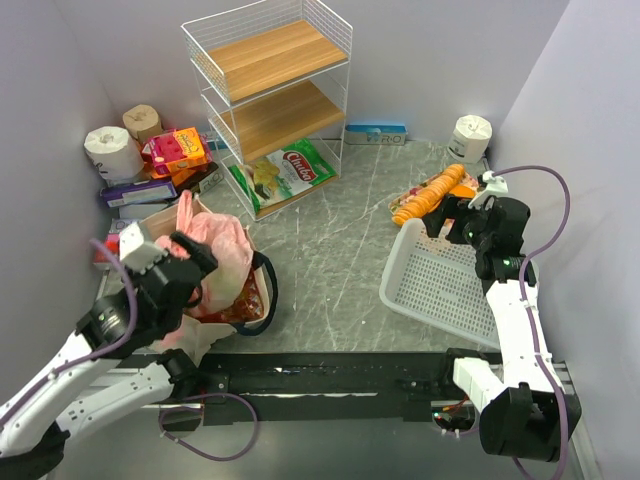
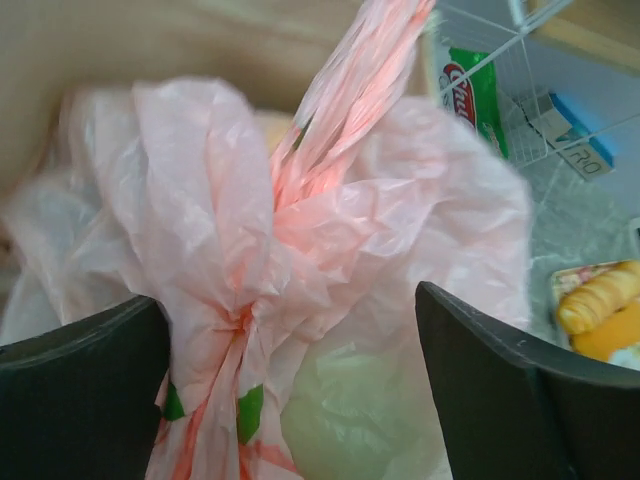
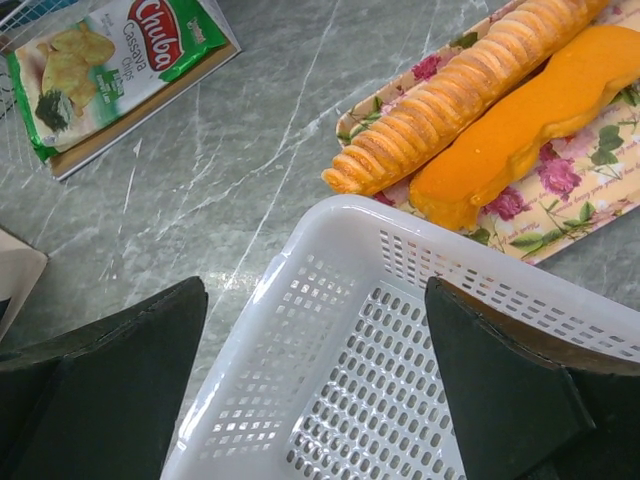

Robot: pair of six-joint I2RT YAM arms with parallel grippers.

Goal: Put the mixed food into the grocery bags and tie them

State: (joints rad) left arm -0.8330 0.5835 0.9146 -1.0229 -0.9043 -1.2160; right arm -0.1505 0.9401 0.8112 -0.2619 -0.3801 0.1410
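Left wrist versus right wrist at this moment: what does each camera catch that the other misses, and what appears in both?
Only the left wrist view: the pink plastic bag, its handles twisted together, between the fingers of the open left gripper, and a blue box far off. Only the right wrist view: the white perforated basket below the open right gripper. Both: the green Chuba packet, the ridged bread roll on its tray, and the grey marbled table.
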